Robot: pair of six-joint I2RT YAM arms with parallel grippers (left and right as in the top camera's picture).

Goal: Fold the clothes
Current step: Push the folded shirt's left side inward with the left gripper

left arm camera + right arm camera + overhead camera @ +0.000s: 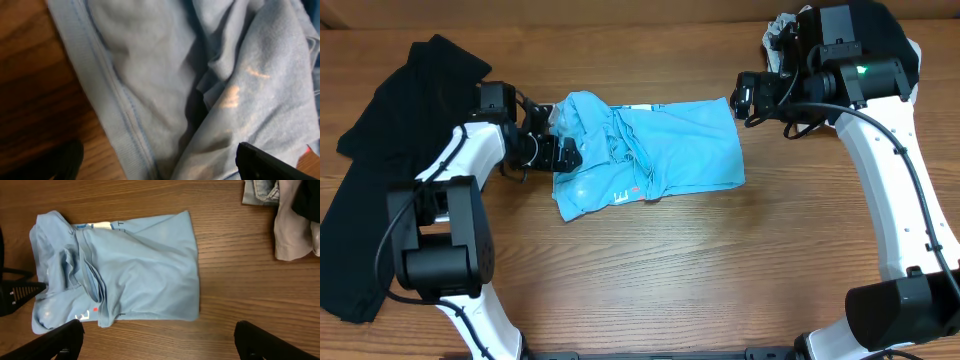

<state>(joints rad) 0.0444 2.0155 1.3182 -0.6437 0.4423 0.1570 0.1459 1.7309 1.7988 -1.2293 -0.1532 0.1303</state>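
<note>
The light blue T-shirt (670, 150) lies partly folded and rumpled at the table's middle, with white and red lettering near its front edge. It also shows in the right wrist view (145, 270). My left gripper (563, 152) is at the shirt's left edge. In the left wrist view its fingers (160, 170) are spread wide, with the shirt's hem and folds (150, 85) between them. My right gripper (744, 100) is open and empty, raised off the shirt's far right corner; its fingers (162, 342) are wide apart over bare wood. The black garment (380, 160) lies spread at the far left.
A pile of other clothes (790, 35) sits at the back right behind the right arm; in the right wrist view it shows as beige, denim and black cloth (292, 225). Bare wooden tabletop (720, 260) lies in front of the shirt.
</note>
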